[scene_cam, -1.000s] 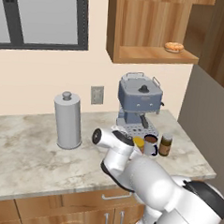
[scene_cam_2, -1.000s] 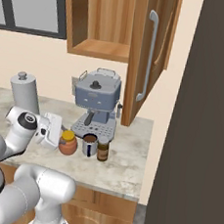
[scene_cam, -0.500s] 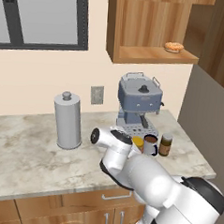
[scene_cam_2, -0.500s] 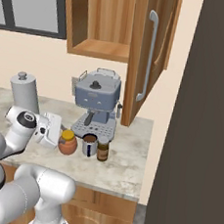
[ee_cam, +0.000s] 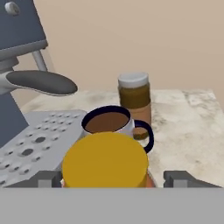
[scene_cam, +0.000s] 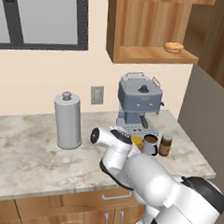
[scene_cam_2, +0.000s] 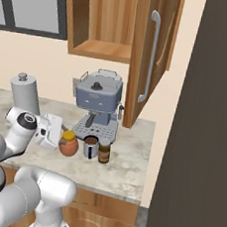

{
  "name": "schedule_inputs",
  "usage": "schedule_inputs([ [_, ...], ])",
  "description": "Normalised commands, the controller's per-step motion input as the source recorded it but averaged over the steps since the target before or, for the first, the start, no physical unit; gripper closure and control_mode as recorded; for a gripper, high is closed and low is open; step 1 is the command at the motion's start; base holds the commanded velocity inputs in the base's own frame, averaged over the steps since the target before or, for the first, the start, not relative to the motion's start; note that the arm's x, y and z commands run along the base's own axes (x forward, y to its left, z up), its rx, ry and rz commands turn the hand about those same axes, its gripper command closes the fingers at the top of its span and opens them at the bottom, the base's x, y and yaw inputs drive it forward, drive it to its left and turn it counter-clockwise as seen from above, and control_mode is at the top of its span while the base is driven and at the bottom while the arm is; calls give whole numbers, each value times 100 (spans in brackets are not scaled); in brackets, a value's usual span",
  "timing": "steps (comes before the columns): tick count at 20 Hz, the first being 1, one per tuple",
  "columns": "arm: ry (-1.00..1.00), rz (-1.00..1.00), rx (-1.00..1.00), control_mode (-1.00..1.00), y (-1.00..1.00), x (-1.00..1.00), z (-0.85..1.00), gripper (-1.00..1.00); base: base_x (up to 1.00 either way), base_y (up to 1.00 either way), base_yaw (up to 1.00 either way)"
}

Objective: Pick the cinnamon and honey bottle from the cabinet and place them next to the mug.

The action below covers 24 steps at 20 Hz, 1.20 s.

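My gripper [ee_cam: 113,178] is spread wide either side of the honey [ee_cam: 105,159] on the counter [scene_cam_2: 124,171]. Beyond stand the mug [ee_cam: 108,122] and cinnamon [ee_cam: 134,101]; from the left, my arm hides most of the honey.

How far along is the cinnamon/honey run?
Nearly done. The cinnamon stands on the counter just right of the mug. The honey bottle stands on the mug's other side, with the gripper open astride it. Left: back the hand away.
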Motion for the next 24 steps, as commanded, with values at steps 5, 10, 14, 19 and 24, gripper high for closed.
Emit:
schedule_inputs([
  [5, 0, 0, 0, -100, 0, -5, 28, -100, 0, 0, 0],
  [10, -2, 0, 0, -100, 0, -43, 48, -100, 0, 0, 0],
  [14, -11, 5, 0, -100, 0, -97, 58, -100, 0, 0, 0],
  [19, -7, 21, 0, -100, -24, -73, 78, -100, 0, 0, 0],
  [24, -3, 38, 0, -100, -74, -47, 95, -100, 0, 0, 0],
])
